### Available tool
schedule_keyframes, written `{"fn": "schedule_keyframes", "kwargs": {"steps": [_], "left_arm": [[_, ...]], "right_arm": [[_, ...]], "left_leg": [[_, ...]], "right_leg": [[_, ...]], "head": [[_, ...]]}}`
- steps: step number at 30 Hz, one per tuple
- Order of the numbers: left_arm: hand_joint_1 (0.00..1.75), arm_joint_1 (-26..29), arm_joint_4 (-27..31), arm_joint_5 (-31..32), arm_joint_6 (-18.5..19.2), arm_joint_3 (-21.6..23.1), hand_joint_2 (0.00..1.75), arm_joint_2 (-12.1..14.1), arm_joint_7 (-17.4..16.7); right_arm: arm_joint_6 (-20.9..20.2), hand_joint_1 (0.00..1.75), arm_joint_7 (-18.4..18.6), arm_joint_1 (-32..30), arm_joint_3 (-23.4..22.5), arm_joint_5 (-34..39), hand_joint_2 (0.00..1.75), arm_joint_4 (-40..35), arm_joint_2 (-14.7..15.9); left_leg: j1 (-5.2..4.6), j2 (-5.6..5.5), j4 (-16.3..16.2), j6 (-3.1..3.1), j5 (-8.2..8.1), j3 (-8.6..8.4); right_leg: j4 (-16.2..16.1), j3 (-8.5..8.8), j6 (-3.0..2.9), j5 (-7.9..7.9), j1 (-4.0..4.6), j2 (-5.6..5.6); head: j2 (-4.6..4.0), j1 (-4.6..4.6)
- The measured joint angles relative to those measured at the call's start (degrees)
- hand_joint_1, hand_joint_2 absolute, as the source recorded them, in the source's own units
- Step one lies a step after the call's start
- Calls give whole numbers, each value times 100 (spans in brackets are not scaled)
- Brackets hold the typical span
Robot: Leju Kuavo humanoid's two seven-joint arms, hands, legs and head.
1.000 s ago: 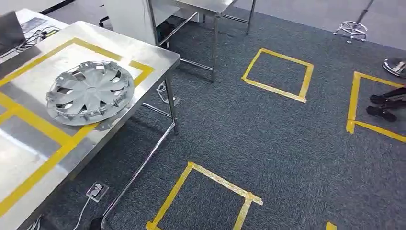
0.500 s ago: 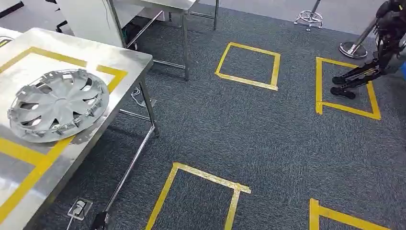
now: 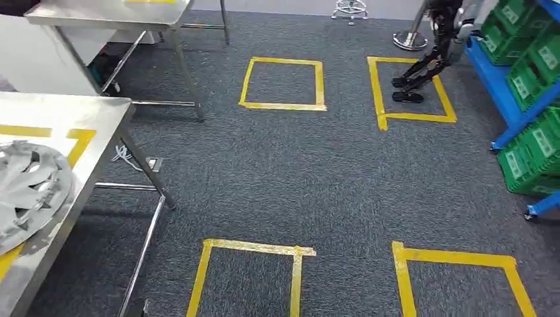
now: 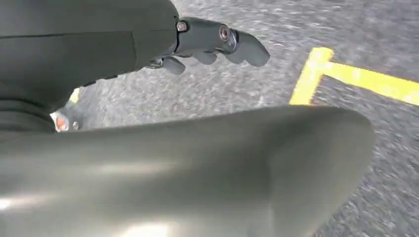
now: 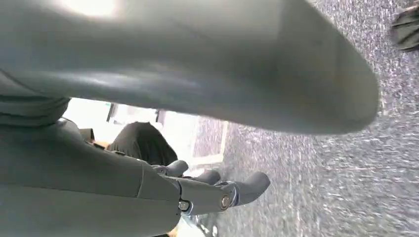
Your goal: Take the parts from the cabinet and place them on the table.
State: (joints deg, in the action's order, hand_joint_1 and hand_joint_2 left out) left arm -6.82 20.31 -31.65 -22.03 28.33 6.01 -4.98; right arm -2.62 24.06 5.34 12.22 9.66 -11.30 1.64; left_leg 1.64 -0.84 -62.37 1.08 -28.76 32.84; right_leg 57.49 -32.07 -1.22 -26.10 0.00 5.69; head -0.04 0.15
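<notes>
Mostly grey carpet (image 3: 290, 172) w/ yellow tape squares (image 3: 282, 82) — steel table (image 3: 99, 115) nearby; left hand (image 4: 148, 44), right hand (image 5: 148, 192) both empty, fingers apart.

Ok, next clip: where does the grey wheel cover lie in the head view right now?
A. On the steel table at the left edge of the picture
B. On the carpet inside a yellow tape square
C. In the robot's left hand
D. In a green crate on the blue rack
A: the grey wheel cover rests on the steel table at the picture's left edge, partly cut off, over the yellow tape marking; the left hand holds nothing.
</notes>
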Motion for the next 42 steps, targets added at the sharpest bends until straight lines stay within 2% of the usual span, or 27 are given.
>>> {"fn": "schedule_keyframes", "kwargs": {"steps": [2, 6, 8, 9, 11, 12, 13, 15, 16, 17, 18, 21, 22, 23, 24, 26, 27, 29, 31, 32, 33, 36, 37, 38, 39, 41, 42], "left_arm": [[0, 5, 4, 107, -7, 0, 0, 7, -89], [0, 5, 81, 164, 162, -11, 0, 20, -265], [0, 12, 144, 112, 289, -50, 0, 26, -184], [0, 35, 175, 36, 386, -96, 0, 26, -108], [0, 75, 208, -45, 524, -190, 0, 33, -7], [0, 78, 210, -74, 561, -240, 0, 35, 47], [0, 76, 214, -87, 583, -282, 0, 35, 98], [0, 70, 223, -127, 671, -385, 0, 28, 150], [0, 71, 232, -155, 730, -422, 0, 24, 150], [0, 74, 236, -174, 776, -463, 0, 24, 150], [0, 75, 238, -185, 802, -507, 0, 24, 153], [0, 67, 256, -210, 911, -619, 0, 13, 146], [0, 62, 280, -218, 957, -654, 0, 20, 150], [0, 65, 280, -218, 986, -673, 0, 20, 153], [0, 73, 280, -216, 1018, -691, 0, 28, 152], [0, 118, 273, -212, 1040, -747, 0, 61, 155], [0, 150, 265, -212, 1045, -778, 0, 63, 155], [0, 165, 254, -212, 1055, -813, 0, 66, 161], [0, 150, 254, -212, 1053, -842, 0, 72, 177], [0, 150, 249, -214, 1055, -866, 0, 72, 179], [0, 149, 240, -216, 1075, -885, 0, 72, 177], [0, 129, 238, -249, 1171, -931, 0, 70, 153], [0, 120, 238, -249, 1187, -946, 0, 61, 153], [0, 106, 238, -249, 1191, -957, 0, 61, 150], [0, 115, 236, -249, 1200, -964, 0, 61, 159], [0, 162, 227, -308, 1304, -977, 0, 63, 118], [0, 173, 219, -369, 1397, -1003, 0, 68, 74]], "right_arm": [[24, 0, -17, 13, 11, 0, 0, 0, 2], [24, 0, -20, -45, 50, 0, 0, 4, 11], [18, 0, -20, -27, 61, 0, 0, 9, 9], [16, 0, -22, -8, 70, 0, 0, 9, 9], [11, 0, -39, 6, 94, 0, 0, 7, 9], [9, 0, -39, 2, 103, 6, 0, 9, 11], [9, 0, -39, -10, 112, 13, 0, 9, 11], [15, 0, -35, -14, 138, 15, 0, 9, 15], [18, 0, -33, -15, 140, 17, 0, 9, 24], [18, 0, -33, -3, 144, 17, 0, 9, 30], [18, 0, -33, 10, 151, 22, 0, 9, 33], [13, 0, -31, 0, 195, 50, 0, 13, 57], [11, 0, -18, -8, 197, 59, 0, 13, 57], [2, 0, -15, -3, 199, 72, 0, 13, 55], [-15, 0, 4, 5, 201, 92, 0, 13, 57], [-66, 0, 57, 14, 206, 140, 0, 13, 57], [-103, 0, 100, 14, 206, 172, 0, 13, 57], [-140, 0, 171, -5, 208, 195, 0, 13, 46], [-146, 0, 197, -7, 212, 199, 0, 13, 33], [-146, 0, 201, -10, 217, 203, 0, 13, 24], [-149, 0, 205, 9, 221, 208, 0, 13, 24], [-149, 0, 216, -28, 223, 225, 0, 15, 24], [-149, 0, 223, -39, 223, 225, 0, 20, 24], [-149, 0, 223, -43, 225, 225, 0, 20, 17], [-153, 0, 225, -21, 225, 227, 0, 20, 15], [-159, 0, 225, -2, 230, 230, 0, 17, 9], [-164, 0, 230, 4, 232, 234, 0, 17, 7]], "left_leg": [[39, -463, 451, -4, -20, -177], [-4, -203, 490, -137, 2, -296], [4, -55, 547, -205, 26, -332], [-15, 44, 546, -224, 18, -336], [-35, 240, 544, -245, -10, -345], [-43, 331, 542, -248, -23, -351], [-48, 411, 542, -241, -40, -362], [-49, 555, 543, -216, -78, -416], [-56, 615, 543, -196, -99, -449], [-85, 675, 542, -163, -128, -467], [-96, 733, 542, -125, -155, -474], [-77, 950, 608, -33, -171, -573], [-40, 823, 568, 8, -231, -528], [-34, 494, 406, 6, -353, -497], [-36, 285, 14, 6, -564, -321], [-36, 130, -879, 14, -899, 144], [-38, 106, -1191, 20, -921, 350], [-35, 89, -893, 0, -566, 330], [-17, -53, 62, -14, 8, -36], [13, -353, 363, -24, 50, -162], [32, -477, 511, -21, -27, -199], [-42, -270, 465, -109, -31, -295], [1, -193, 531, -164, 6, -304], [-10, -131, 547, -187, 22, -335], [-31, -41, 560, -218, 16, -346], [-70, 163, 557, -248, -8, -348], [-83, 267, 553, -254, -23, -347]], "right_leg": [[88, -66, 71, -50, 20, 140], [49, -217, 246, -11, -64, 399], [426, -358, 276, -234, -28, -242], [855, -582, 299, -464, -36, -403], [1668, -1008, 328, -788, -62, -496], [1835, -1099, 337, -783, -77, -513], [1705, -1039, 337, -647, -82, -524], [799, -571, 296, -176, -70, -624], [305, -300, 247, 2, -38, -863], [101, -217, 184, -63, 16, -1134], [77, -135, 179, -34, 27, -1056], [46, -245, 107, -22, 56, -802], [-62, -73, 60, 26, -28, -733], [-86, -38, 28, 26, -21, -694], [-88, -37, -4, 48, -14, -613], [-87, -45, -19, 40, -6, -454], [-84, -43, -19, 39, -2, -335], [-72, -26, -12, 34, -3, -149], [-32, -16, 24, 11, -13, 18], [4, -47, 55, -10, -24, 81], [81, -97, 106, -42, 11, 151], [23, -244, 246, -1, -67, 353], [58, -231, 263, -11, -69, 313], [181, -264, 260, -75, -50, -42], [556, -452, 284, -320, -42, -379], [1418, -889, 321, -740, -66, -499], [1726, -1046, 332, -831, -73, -514]], "head": [[0, -24], [0, -18], [0, 101], [0, 149], [0, 168], [0, 177], [0, 186], [0, 225], [0, 249], [0, 271], [0, 245], [0, 236], [0, 227], [0, 179], [0, 155], [0, 70], [0, 44], [0, 4], [0, -33], [0, -59], [0, -61], [0, -42], [0, -35], [0, -18], [0, 90], [0, 142], [0, 144]]}}
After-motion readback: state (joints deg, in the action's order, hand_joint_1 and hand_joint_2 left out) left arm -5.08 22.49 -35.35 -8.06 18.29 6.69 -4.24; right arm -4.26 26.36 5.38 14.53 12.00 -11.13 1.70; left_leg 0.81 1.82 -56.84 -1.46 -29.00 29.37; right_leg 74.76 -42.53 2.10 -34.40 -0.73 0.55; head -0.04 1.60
